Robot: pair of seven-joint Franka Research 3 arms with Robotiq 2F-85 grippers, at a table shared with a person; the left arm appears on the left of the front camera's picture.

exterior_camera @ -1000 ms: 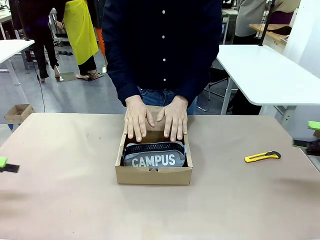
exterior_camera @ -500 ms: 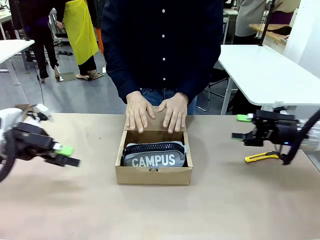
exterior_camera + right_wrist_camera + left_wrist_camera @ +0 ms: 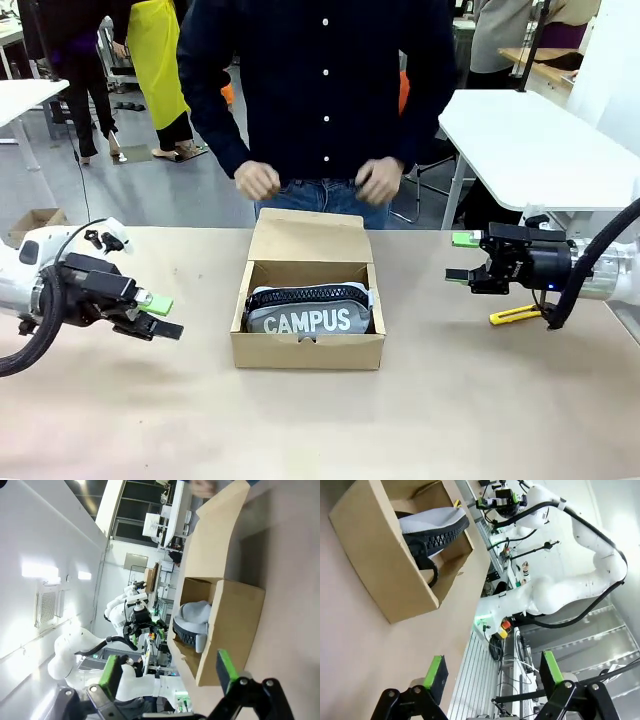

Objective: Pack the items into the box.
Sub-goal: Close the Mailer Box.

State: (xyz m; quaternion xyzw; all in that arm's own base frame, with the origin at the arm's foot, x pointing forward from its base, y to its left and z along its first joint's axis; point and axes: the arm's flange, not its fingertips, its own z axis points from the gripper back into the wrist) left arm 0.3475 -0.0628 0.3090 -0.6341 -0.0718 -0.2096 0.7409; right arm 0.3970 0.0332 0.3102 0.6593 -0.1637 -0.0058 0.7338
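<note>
Brown cardboard box [image 3: 307,350] stands open midway between the two pincers, with the grey CAMPUS pouch [image 3: 308,315] lying inside it. Its flap lid [image 3: 308,238] leans back, away from both. The left pincer [image 3: 160,315] and the right pincer [image 3: 460,257], each spread and empty, hover well apart from the box walls over the bare tan table [image 3: 300,430]. A yellow utility knife [image 3: 515,314] lies near the right pincer, behind its fingertips. A second ago both pincers were at the table sides, and the person's hands [image 3: 258,181] pressed on the flap.
</note>
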